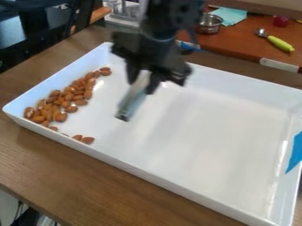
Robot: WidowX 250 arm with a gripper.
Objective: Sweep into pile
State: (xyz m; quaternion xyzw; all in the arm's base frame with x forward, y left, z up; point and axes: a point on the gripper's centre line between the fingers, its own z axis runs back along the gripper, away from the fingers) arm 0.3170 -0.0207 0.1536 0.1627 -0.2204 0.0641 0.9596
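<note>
The black gripper (144, 81) hangs over the upper left part of the white tray (212, 128), holding a pale metal bar that slants down and to the left. The bar's dark lower end is over the tray floor, right of the nuts; whether it touches the floor I cannot tell. Brown almonds (70, 95) lie in a long band along the tray's left wall, from the far left corner to the near left corner. A few more almonds (87, 140) lie by the near wall.
The tray stands on a brown wooden table (100, 181). Blue tape (294, 152) is on its right wall. Behind it, an orange-brown surface (245, 42) bears a metal pot (209, 23), a teal cloth (231, 16) and a spoon with a green handle (280, 43).
</note>
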